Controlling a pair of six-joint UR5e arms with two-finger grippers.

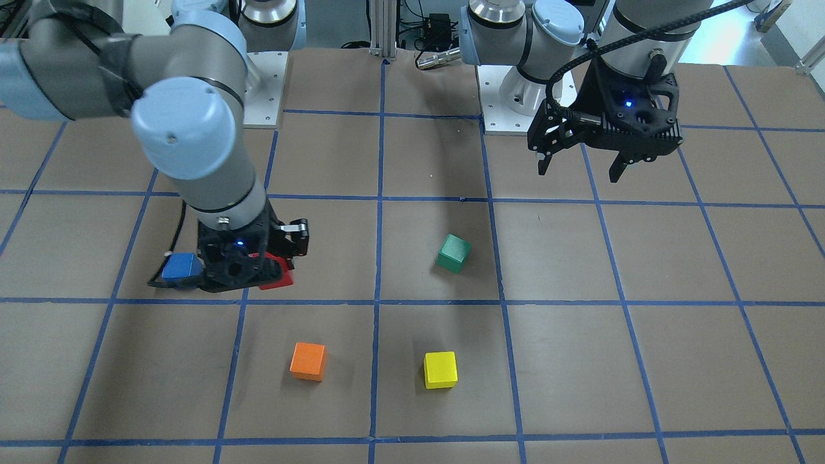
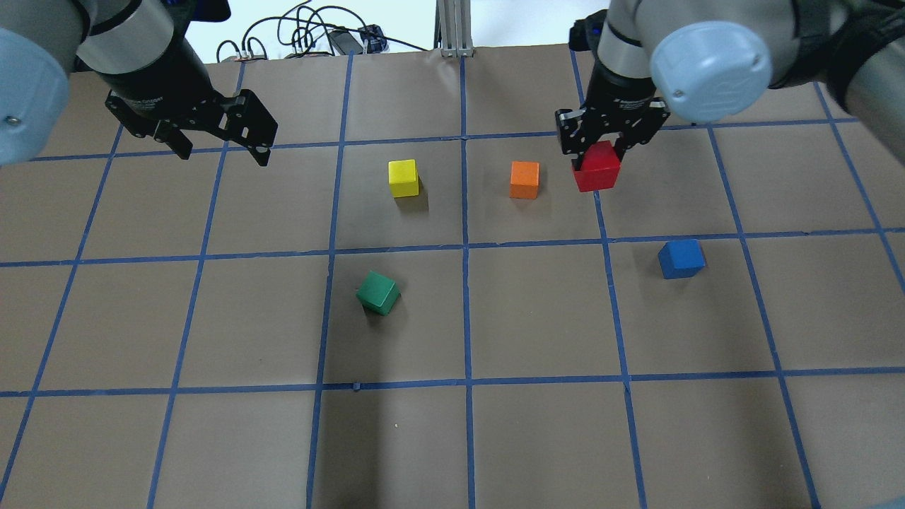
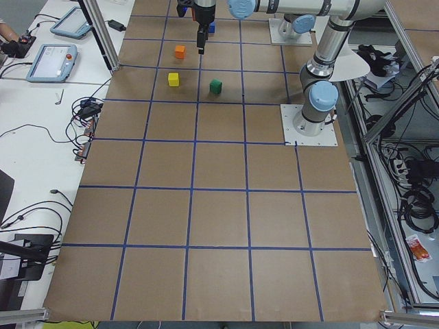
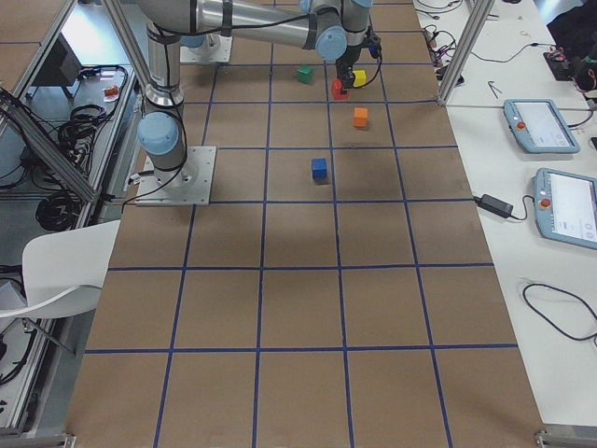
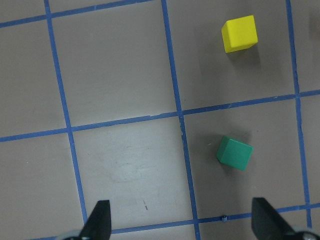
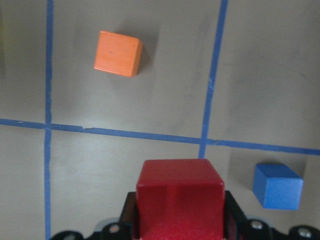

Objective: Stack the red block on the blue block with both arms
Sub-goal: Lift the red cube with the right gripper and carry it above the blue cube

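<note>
Fingers of your right gripper (image 2: 597, 157) are clamped on the red block (image 2: 596, 168) near the orange block (image 2: 524, 179), while your blue block (image 2: 681, 258) sits apart from it on the tabletop (image 2: 537, 318) and the left gripper (image 2: 224, 152) hangs with fingers spread wide.

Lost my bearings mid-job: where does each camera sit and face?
Front-facing: across the table, facing the robot, steeply down; left gripper on view's right.
Overhead: behind the robot's shoulders, looking forward-down; right gripper on view's right.
Exterior left: table's end on robot's left, looking along it; left arm nearer.
Exterior right: opposite end; right arm nearer.
Left wrist: straight down on green block; own fingertips.
Right wrist: down past gripped red block toward blue block.
Shared: front-facing and overhead show both grippers, sides swapped.
</note>
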